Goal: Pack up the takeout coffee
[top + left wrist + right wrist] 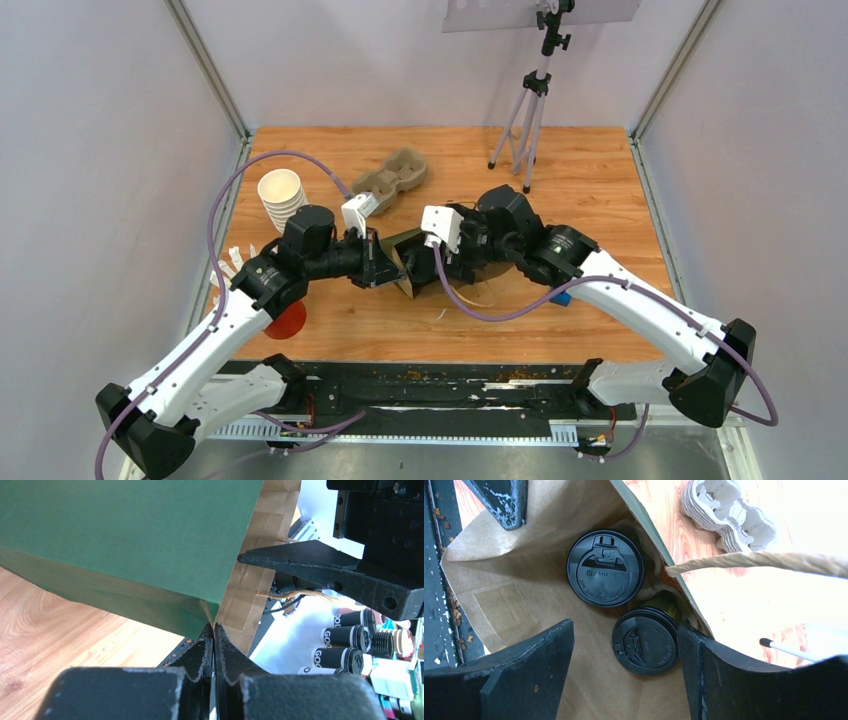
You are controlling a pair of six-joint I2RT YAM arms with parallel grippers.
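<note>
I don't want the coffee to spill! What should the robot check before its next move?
1. The upper cup lid in place: ok.
2. The lower cup lid in place: ok.
3. Both cups inside the paper bag: ok.
4. The left tool shut on the bag's edge: ok.
5. The right tool open, lower lid showing between its fingers: ok.
6. Cups standing straight: cannot tell.
</note>
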